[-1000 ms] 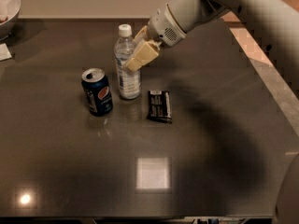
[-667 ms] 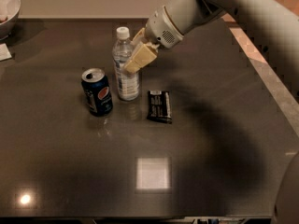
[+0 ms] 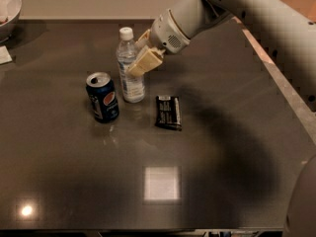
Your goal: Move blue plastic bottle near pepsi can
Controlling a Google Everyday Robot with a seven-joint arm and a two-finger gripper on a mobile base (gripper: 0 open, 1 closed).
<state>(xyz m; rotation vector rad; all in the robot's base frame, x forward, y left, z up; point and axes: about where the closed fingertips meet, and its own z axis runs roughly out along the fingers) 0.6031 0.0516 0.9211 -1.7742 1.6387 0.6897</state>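
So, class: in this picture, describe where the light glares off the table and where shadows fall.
Camera view: a square glare patch and a small bright spot sit on the dark glossy table near its front edge; a broad soft shadow spreads beside the snack bar; the gripper, at the blue plastic bottle, is evenly lit.

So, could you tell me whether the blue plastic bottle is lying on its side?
No, the blue plastic bottle stands upright beside the pepsi can, with the gripper at its side.
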